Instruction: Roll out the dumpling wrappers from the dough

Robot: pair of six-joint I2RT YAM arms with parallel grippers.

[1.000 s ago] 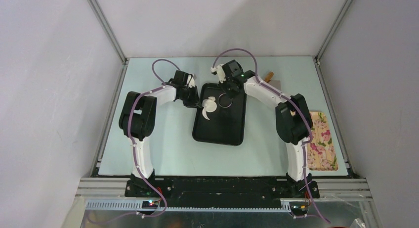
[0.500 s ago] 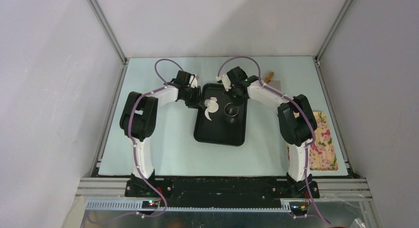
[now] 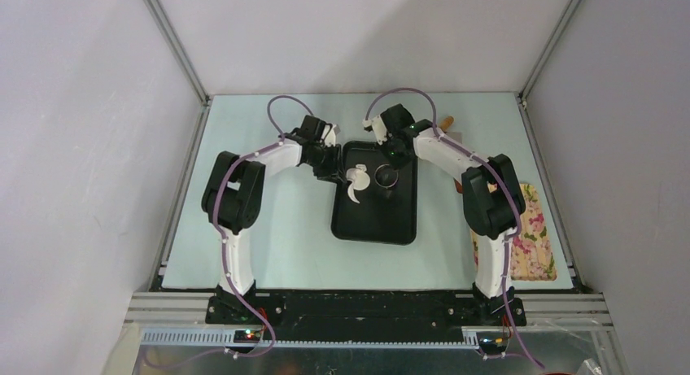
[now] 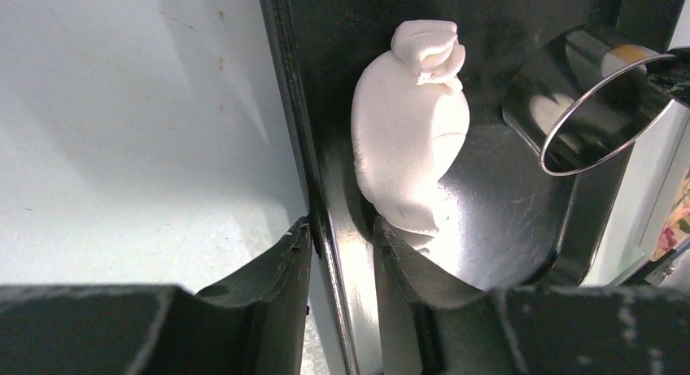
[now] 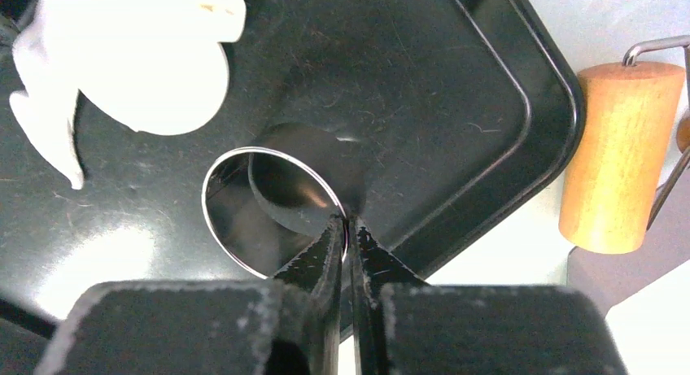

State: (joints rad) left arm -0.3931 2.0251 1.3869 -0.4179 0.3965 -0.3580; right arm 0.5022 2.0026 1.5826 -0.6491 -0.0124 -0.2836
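Note:
The white dough (image 3: 355, 180) lies flattened and folded at the far left of the black tray (image 3: 374, 220); it also shows in the left wrist view (image 4: 411, 127) and the right wrist view (image 5: 138, 66). My left gripper (image 4: 342, 228) is part open astride the tray's left rim (image 4: 325, 220), one finger outside and one inside, next to the dough. My right gripper (image 5: 348, 224) is shut on the thin wall of the round steel cup (image 5: 272, 208), which stands tilted on the tray right of the dough. In the top view the cup (image 3: 386, 177) is beside the dough.
A wooden rolling pin (image 5: 622, 151) with a metal handle lies on the table just beyond the tray's far right corner, and shows in the top view (image 3: 443, 125). A floral cloth (image 3: 529, 233) lies at the table's right edge.
The tray has slid to the right and turned, along with my left gripper. My right gripper has moved right with the steel cup. The dough rode along on the tray.

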